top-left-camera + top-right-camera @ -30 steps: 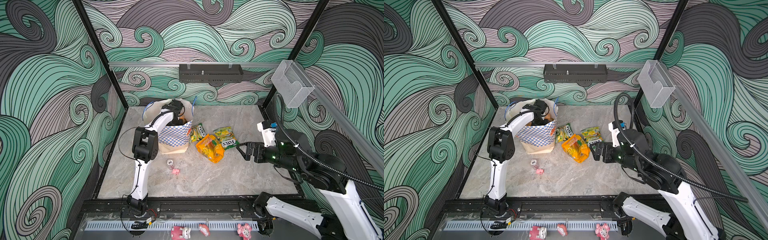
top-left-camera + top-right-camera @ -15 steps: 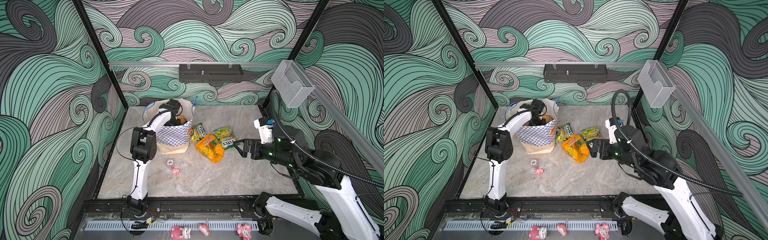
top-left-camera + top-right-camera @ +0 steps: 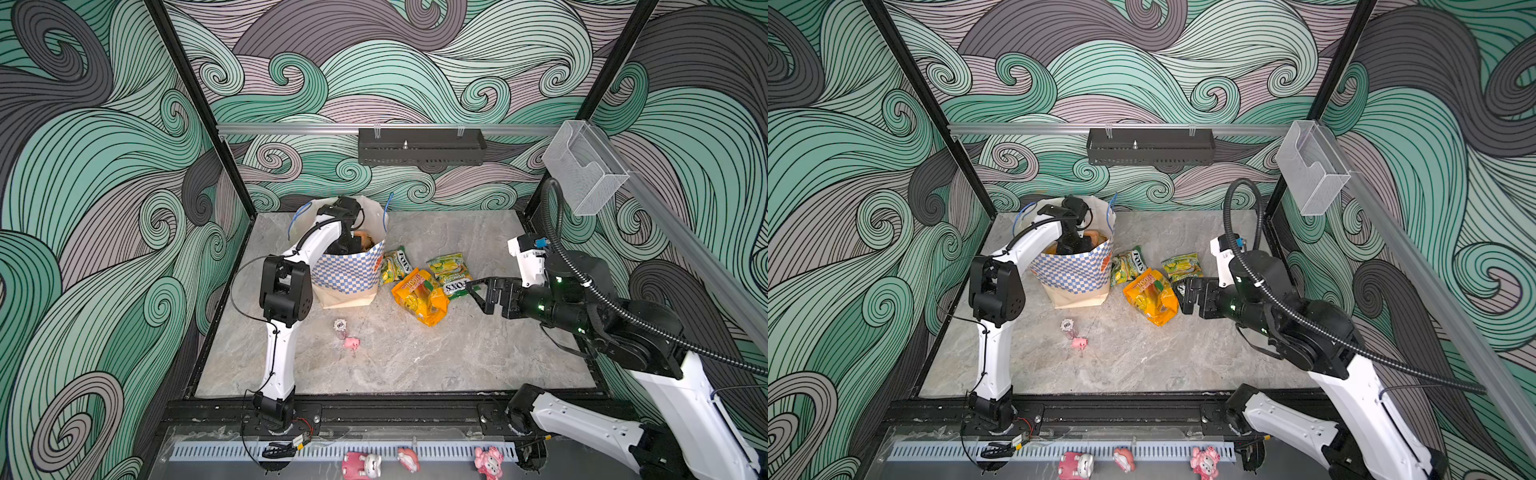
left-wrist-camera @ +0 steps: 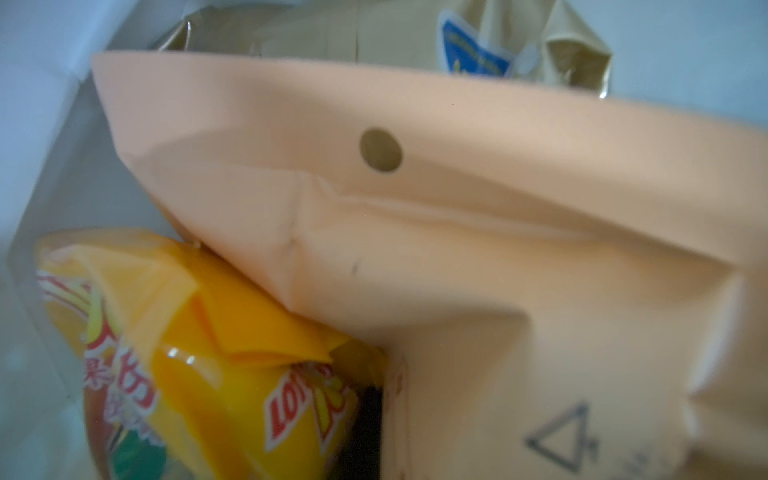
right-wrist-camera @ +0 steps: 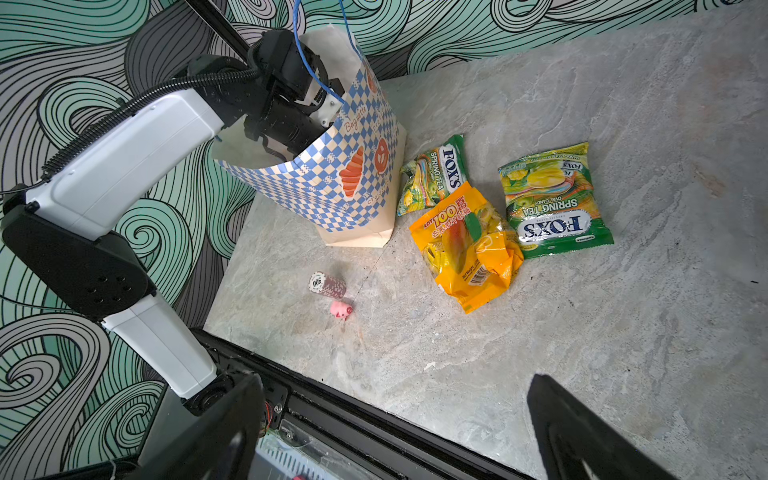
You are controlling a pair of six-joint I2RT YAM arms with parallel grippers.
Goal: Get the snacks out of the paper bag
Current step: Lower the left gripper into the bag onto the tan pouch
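Since the earlier frames the left gripper (image 3: 348,246) has clamped shut deep inside the paper bag (image 3: 349,274), and the right gripper (image 3: 474,293) has crept a little nearer the snacks already on the table. Its jaws are spread wide and hold nothing. The left fingers are hidden, so what they pinch cannot be told for sure. In the left wrist view the tan-orange pouch (image 4: 457,228) lies pressed right against the gripper, which suggests it has that pouch's edge. The step in hand is the grab of the next snack; the next move calls for a straight lift clear of the bag's mouth without dragging the upright bag along. Beside the gripper in the bag sit an orange-yellow bag (image 4: 199,374) printed "LOT" with Chinese characters, and beyond the pouch a gold foil bag (image 4: 374,37) with a blue label too blurred to read. The pouch bears a hang hole and a triangle mark. Just ahead of the right gripper lie two green bags (image 5: 557,199) reading "FOX'S SPRING TEA OVAL CANDY" and an orange pack (image 5: 465,241) marked "LOT 100"; the paper bag reads "Baguette", and a small capped roll (image 5: 326,284) says "500"
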